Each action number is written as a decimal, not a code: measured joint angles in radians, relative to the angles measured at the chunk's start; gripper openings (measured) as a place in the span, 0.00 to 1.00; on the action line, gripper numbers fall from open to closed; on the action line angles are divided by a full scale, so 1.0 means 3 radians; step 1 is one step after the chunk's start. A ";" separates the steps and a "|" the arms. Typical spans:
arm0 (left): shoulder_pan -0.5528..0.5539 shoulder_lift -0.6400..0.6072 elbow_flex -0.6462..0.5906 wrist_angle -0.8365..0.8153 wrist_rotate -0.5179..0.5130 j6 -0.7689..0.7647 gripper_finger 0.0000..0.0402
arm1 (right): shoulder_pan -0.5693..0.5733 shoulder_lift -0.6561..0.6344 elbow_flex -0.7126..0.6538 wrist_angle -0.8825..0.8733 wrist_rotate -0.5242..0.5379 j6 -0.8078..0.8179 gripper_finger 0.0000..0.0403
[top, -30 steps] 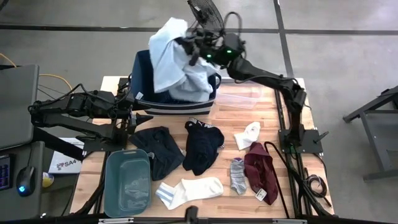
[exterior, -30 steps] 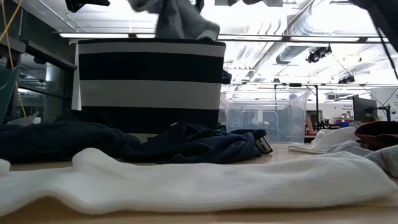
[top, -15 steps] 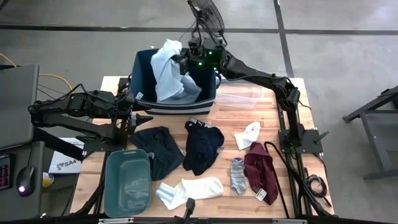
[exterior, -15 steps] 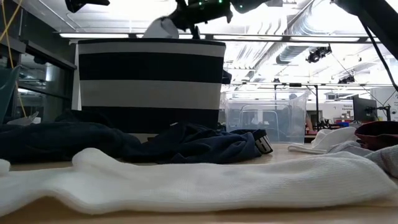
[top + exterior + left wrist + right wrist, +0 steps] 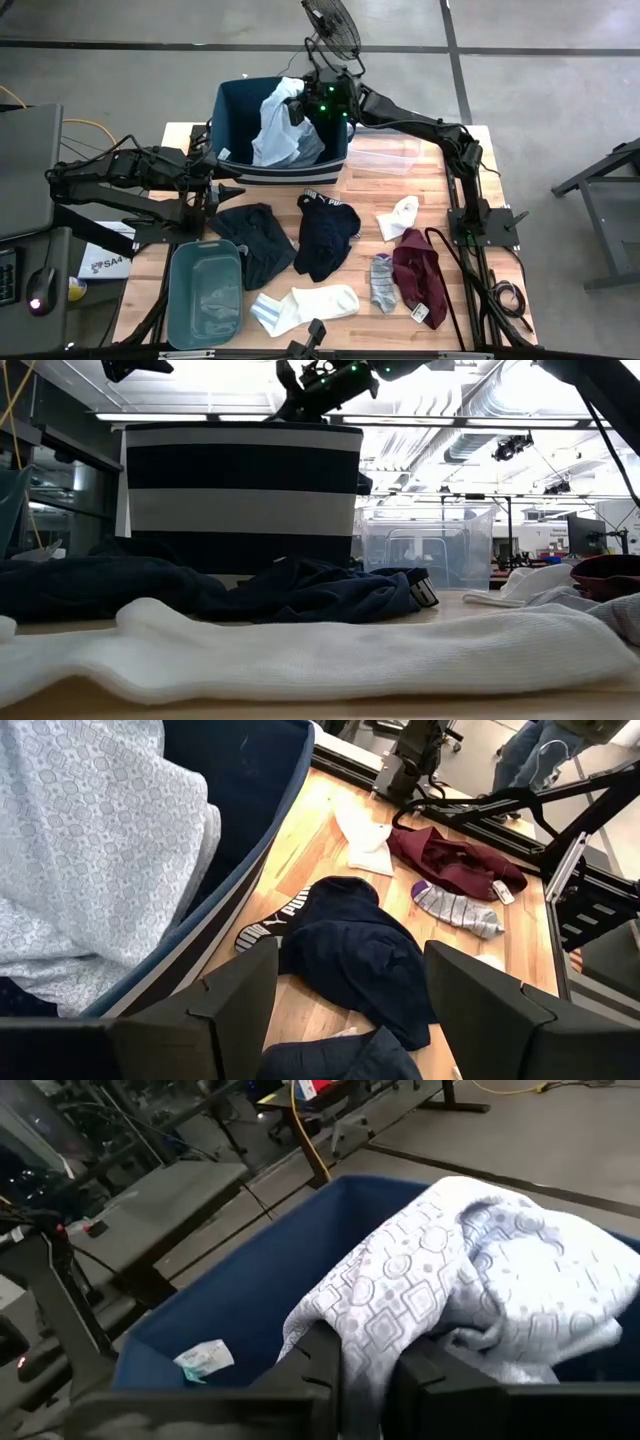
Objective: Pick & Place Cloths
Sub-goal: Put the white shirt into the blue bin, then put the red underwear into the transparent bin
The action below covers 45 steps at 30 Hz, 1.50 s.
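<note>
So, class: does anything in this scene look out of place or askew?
Yes: the light blue shirt is heaped unevenly in the navy bin, with the right claw over it, while other cloths lie scattered on the table.

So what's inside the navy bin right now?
The light blue shirt lies in the navy bin, with the right gripper at it. Anything beneath the shirt is covered.

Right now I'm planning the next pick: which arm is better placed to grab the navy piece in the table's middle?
Left. The left gripper hangs open beside the navy piece, while the right gripper is over the bin, starting to let go of the light blue shirt.
</note>
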 joint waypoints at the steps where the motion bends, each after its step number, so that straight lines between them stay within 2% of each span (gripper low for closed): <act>1: -0.0001 0.0000 0.0000 0.0000 0.0000 0.0000 0.61 | 0.0001 0.0000 0.0000 -0.0004 -0.0032 -0.0004 0.12; 9: -0.0001 0.0000 0.0000 0.0001 0.0001 -0.0003 0.61 | -0.0016 -0.0007 0.0000 0.0000 -0.0359 0.0145 0.45; 14: -0.0001 0.0000 0.0000 0.0000 0.0001 -0.0004 0.61 | -0.0102 -0.0056 0.0000 -0.0005 -0.0708 0.0367 0.62; 20: -0.0001 -0.0001 0.0000 -0.0034 0.0003 -0.0048 0.61 | -0.0189 -0.0246 0.0000 -0.0223 -0.1381 0.0612 0.67; 25: -0.0001 -0.0001 0.0000 -0.0069 0.0003 -0.0053 0.61 | -0.0111 -0.0522 0.0000 -0.1007 -0.1442 0.0331 0.64; 31: -0.0001 -0.0003 0.0000 -0.0067 0.0009 -0.0053 0.61 | 0.0137 -0.0855 0.0000 -0.2143 -0.1235 -0.0049 0.63; 36: 0.0000 -0.0003 0.0000 -0.0066 0.0009 -0.0053 0.61 | 0.0452 -0.1102 0.0001 -0.3145 -0.0661 -0.0056 0.63; 39: -0.0001 -0.0003 0.0000 -0.0066 0.0009 -0.0053 0.61 | 0.0667 -0.1182 0.0001 -0.3732 -0.0206 0.0200 0.63; 42: -0.0001 -0.0003 0.0000 -0.0068 0.0008 -0.0053 0.61 | 0.0898 -0.1215 0.0000 -0.4256 0.0244 0.0710 0.63; 45: 0.0000 -0.0003 0.0000 -0.0126 0.0006 -0.0025 0.61 | 0.1146 -0.1220 -0.0025 -0.4456 0.0573 0.1090 0.63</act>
